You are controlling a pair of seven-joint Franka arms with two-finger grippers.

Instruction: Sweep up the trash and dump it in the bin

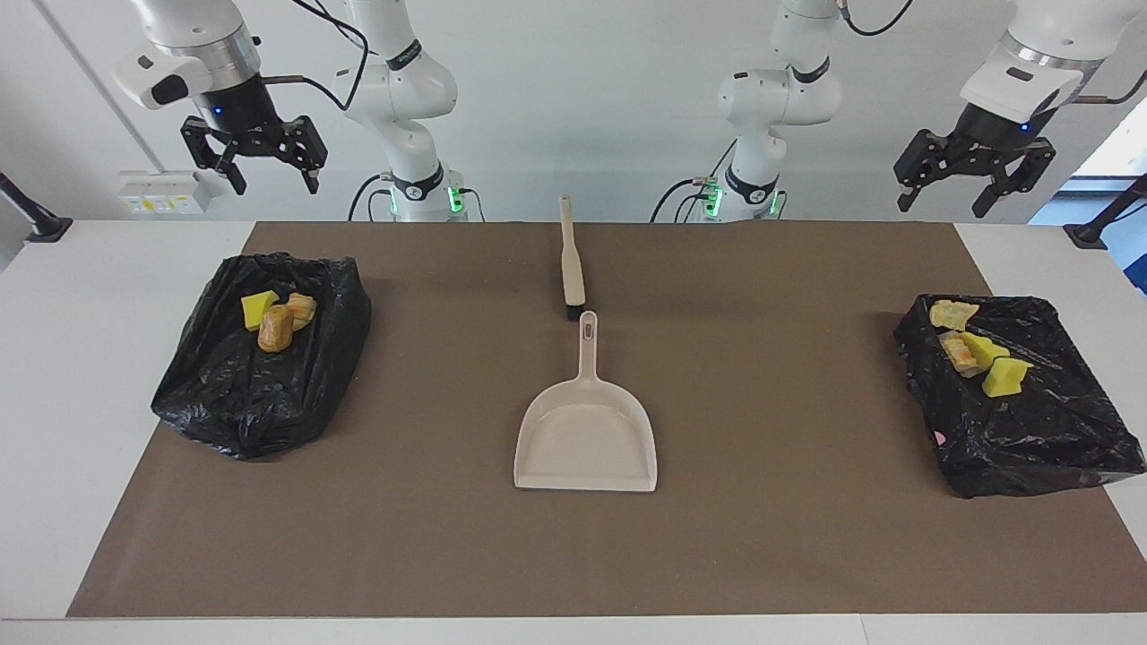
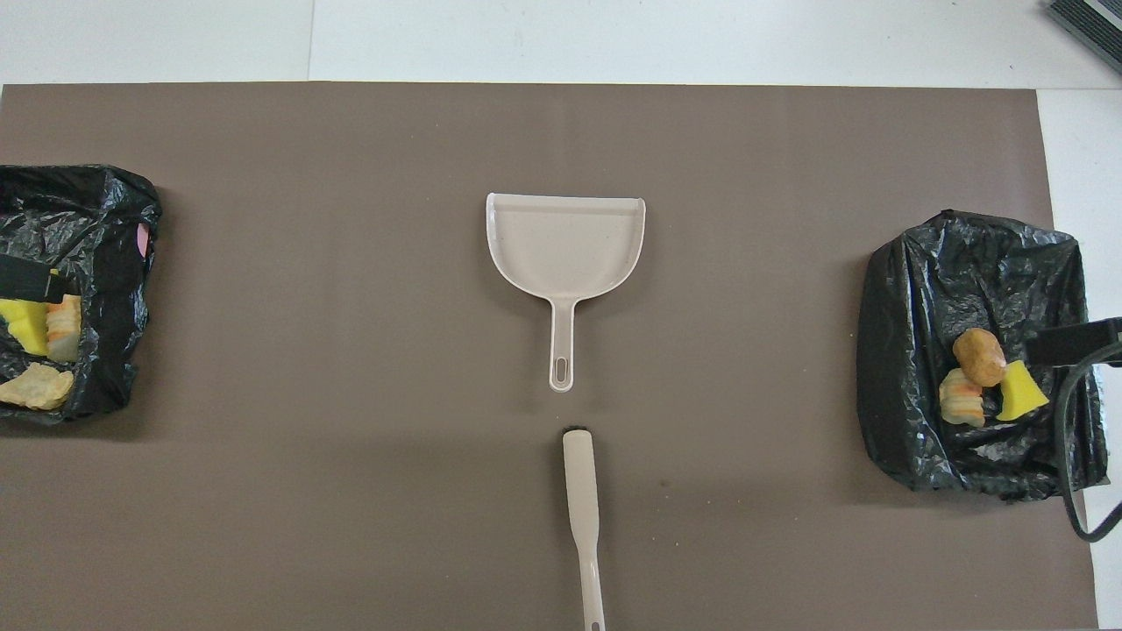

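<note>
We see trash [image 1: 276,321] atop black bags [image 1: 260,358] at both surface ends. Dustpan [image 1: 587,439], brush [image 1: 571,260] mid-mat, wide bare mat around. Left end effector [image 1: 972,184], right end effector [image 1: 253,166] raised, fingers apart, empty.

In the overhead view the bin [image 2: 96,228] at the left arm's end is cut off by the edge along with part of its trash [image 2: 31,324], the brush [image 2: 583,517] handle's end runs off the bottom, and each gripper shows only a dark tip.
</note>
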